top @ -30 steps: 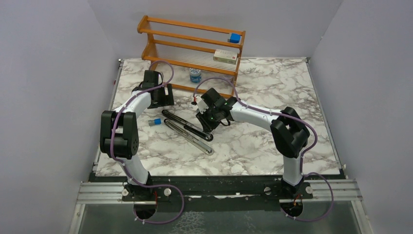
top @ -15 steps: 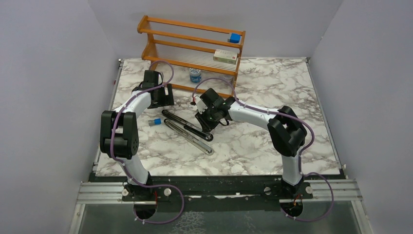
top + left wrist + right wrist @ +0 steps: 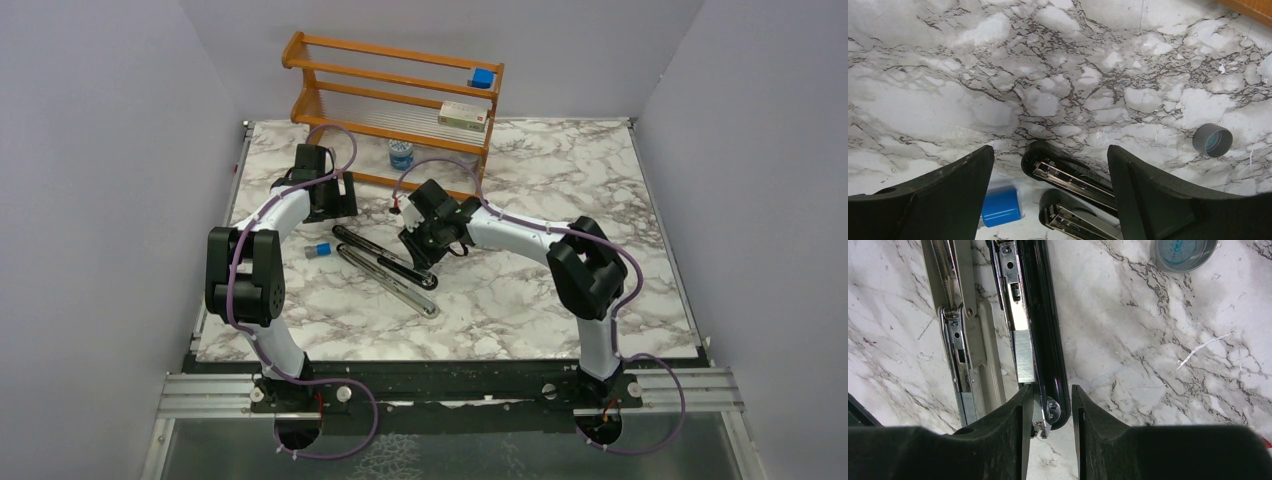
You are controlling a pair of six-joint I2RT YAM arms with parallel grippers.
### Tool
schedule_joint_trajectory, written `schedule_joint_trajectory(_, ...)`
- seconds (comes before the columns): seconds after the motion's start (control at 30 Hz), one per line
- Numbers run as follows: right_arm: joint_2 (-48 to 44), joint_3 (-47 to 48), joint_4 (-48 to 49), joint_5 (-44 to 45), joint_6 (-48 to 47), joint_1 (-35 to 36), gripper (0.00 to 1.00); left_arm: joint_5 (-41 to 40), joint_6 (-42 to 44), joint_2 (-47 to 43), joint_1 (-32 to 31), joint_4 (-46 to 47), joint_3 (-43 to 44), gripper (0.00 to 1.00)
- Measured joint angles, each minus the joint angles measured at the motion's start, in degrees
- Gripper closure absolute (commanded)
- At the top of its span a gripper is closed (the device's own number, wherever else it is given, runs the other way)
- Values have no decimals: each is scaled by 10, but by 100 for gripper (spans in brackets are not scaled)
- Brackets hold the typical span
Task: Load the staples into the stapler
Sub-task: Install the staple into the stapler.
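My left arm [image 3: 262, 215] reaches forward, elbow raised; my left gripper [image 3: 1049, 150] points down, black fingers [image 3: 938, 195] spread wide, gripping nothing. My right arm [image 3: 520, 238] bends inward; my right gripper [image 3: 1052, 390] has jaws narrowed, straddling the slim black hand stapler [image 3: 1048, 315] tip; contact unconfirmed.

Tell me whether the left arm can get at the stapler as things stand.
Probably yes. The left gripper hangs open right by the near ends of the stapler, with nothing between. The right gripper is at the far end, and the small blue cylinder lies off to one side.
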Motion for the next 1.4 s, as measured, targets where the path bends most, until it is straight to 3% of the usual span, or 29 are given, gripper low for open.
schedule_joint_trajectory(0.9, -37, -66, 30, 2, 1, 0, 63, 11, 0, -4, -2, 2, 0, 13)
schedule_joint_trajectory(1.17, -50, -103, 70, 2, 9, 0, 63, 28, -21, -76, -37, 3, -9, 13)
schedule_joint_trajectory(1.4, -89, -189, 170, 2, 40, -1, 63, 45, -65, -153, -85, 12, -85, 12)
